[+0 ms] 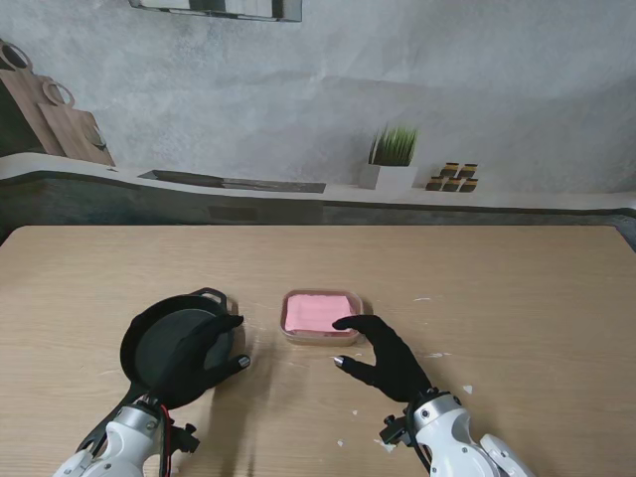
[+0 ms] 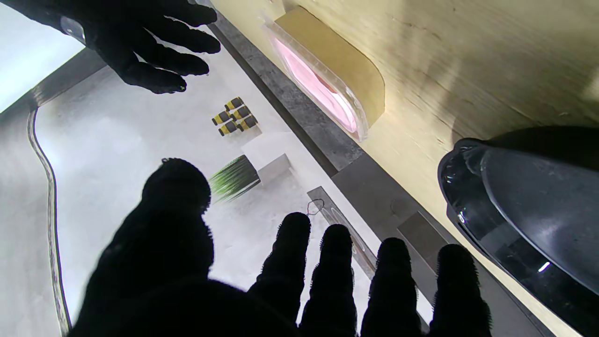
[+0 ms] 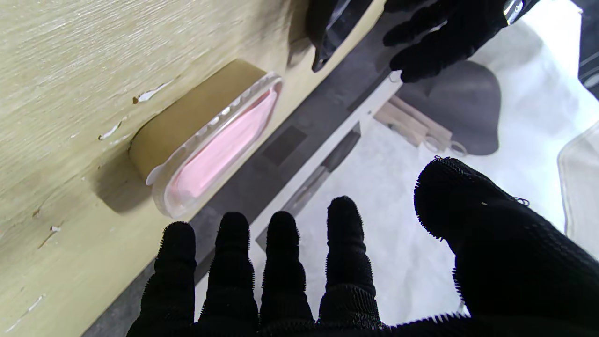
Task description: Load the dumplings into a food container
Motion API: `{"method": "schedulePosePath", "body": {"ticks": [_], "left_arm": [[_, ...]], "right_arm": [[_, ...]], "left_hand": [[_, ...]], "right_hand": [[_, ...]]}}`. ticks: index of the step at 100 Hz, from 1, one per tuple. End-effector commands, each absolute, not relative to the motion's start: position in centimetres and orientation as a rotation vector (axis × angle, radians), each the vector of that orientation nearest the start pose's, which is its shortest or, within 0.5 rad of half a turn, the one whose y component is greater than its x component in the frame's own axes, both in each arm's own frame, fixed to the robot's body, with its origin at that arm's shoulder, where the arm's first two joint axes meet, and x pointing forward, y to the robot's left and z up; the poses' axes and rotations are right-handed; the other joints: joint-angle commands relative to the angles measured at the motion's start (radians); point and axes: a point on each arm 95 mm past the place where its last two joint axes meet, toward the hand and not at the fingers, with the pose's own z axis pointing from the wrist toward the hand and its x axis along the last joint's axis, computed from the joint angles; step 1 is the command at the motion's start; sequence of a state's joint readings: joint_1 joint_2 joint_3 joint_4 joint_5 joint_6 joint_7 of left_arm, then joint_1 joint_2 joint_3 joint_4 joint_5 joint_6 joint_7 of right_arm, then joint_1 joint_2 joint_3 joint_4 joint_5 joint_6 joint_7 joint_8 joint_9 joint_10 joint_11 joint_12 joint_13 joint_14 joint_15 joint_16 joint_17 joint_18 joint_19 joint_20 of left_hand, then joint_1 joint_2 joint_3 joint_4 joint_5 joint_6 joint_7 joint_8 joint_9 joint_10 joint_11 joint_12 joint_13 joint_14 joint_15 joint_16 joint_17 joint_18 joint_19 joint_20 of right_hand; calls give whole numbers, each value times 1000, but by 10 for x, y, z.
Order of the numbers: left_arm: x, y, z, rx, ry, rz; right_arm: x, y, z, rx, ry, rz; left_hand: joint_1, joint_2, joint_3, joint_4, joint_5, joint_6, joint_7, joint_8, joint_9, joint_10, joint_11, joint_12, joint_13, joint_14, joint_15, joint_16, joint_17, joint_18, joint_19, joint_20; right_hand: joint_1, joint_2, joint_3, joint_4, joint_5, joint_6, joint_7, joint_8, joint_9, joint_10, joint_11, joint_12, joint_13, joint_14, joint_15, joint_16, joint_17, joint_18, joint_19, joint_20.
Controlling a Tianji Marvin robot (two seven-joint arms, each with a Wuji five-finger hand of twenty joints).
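Your right hand (image 1: 390, 360) keeps its fingers (image 3: 345, 243) apart and holds nothing at 5 o'clock of the pink container (image 1: 320, 315), your left hand (image 1: 204, 350), also spread, hides part of the black pan (image 1: 164, 343), and you see no dumplings.

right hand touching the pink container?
Apart. The right wrist view shows the right hand with fingers spread, clear of the pink container on the table.

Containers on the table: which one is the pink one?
The shallow clear food container with the pink inside, just ahead of the right hand. The other, beside the left hand, is a black pan.
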State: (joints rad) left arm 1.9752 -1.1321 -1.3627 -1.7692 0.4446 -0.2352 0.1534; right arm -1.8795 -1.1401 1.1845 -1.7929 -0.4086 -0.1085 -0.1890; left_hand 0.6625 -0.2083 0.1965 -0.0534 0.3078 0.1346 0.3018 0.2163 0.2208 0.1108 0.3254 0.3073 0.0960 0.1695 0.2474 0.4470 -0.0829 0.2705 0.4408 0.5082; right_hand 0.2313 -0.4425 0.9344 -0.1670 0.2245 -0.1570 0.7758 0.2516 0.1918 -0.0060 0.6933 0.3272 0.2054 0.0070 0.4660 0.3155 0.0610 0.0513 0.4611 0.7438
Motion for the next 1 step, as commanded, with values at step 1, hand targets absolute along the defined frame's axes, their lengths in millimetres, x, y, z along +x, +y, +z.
{"method": "schedulePosePath", "body": {"ticks": [1], "left_arm": [[286, 7, -358, -1785, 1073, -1982]], "right_arm": [[295, 54, -349, -2096, -1194, -2302]], "left_hand": [[-11, -8, 18, 32, 17, -3, -9, -2, -17, 11, -11, -13, -20, -16, -13, 2, -14, 10, -40, 24]], "right_hand": [[-2, -1, -14, 12, -23, -36, -10, -7, -14, 3, -14, -4, -19, -6, 3, 0, -18, -16, -26, 20]]}}
